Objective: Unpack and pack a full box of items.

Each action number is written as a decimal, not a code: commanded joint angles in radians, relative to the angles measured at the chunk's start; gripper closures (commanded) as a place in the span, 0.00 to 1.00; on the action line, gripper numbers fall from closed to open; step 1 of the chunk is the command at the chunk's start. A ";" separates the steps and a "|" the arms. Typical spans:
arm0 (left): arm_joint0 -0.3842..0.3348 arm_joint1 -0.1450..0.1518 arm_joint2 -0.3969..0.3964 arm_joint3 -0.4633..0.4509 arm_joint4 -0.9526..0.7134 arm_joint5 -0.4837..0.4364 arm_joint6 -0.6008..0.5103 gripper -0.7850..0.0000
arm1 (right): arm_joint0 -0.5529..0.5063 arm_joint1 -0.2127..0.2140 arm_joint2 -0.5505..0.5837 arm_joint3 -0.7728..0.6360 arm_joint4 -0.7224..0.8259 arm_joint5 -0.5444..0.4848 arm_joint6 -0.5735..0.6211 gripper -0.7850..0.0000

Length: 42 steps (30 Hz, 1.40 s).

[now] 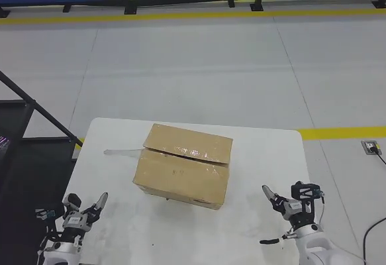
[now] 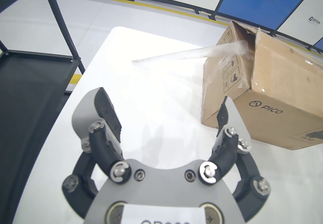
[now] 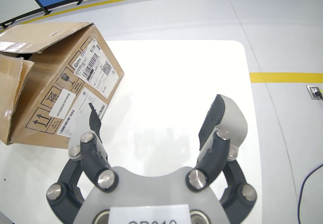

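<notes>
Cardboard box [image 1: 185, 165] on a white tabletop [image 1: 265, 159], a robot tool on each side

The box sits mid-tabletop, its top flaps loosely folded with a gap between them. A clear strip of tape [image 1: 121, 153] trails from its left end. The left tool [image 2: 162, 99] and right tool [image 3: 154, 102] hang off the box's near corners, apart from it, both released, fingers spread wide

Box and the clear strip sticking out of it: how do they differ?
The box is brown, opaque and bulky; the clear strip is whitish, see-through and thin. The box rests on the table; the clear strip juts sideways from the box's top seam. Neither is being held.
</notes>
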<state>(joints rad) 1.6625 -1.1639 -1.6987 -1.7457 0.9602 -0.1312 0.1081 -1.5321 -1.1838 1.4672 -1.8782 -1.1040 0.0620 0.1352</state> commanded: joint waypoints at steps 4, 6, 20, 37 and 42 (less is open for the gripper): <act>-0.078 -0.005 0.051 0.050 0.016 0.019 -0.044 0.00 | 0.024 -0.007 -0.010 0.030 0.127 -0.062 -0.016 0.00; -0.122 -0.007 0.078 0.082 0.003 -0.015 -0.049 0.00 | 0.036 -0.011 -0.019 0.042 0.204 -0.115 -0.032 0.00; -0.377 -0.035 0.240 0.333 0.032 0.006 -0.002 0.00 | 0.168 -0.018 -0.047 0.133 0.431 -0.276 0.060 0.00; -0.345 -0.039 0.251 0.296 0.034 -0.066 0.008 0.00 | 0.320 -0.017 -0.056 0.301 0.652 -0.511 0.189 0.00; -0.322 -0.039 0.229 0.274 0.010 -0.056 0.019 0.00 | 0.372 -0.015 -0.061 0.367 0.791 -0.622 0.277 0.00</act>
<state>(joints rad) 1.3358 -1.2026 -1.4620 -1.4686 0.9832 -0.1917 0.1249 -1.1703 -1.1988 1.4089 -1.5238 -0.3432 -0.5423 0.3929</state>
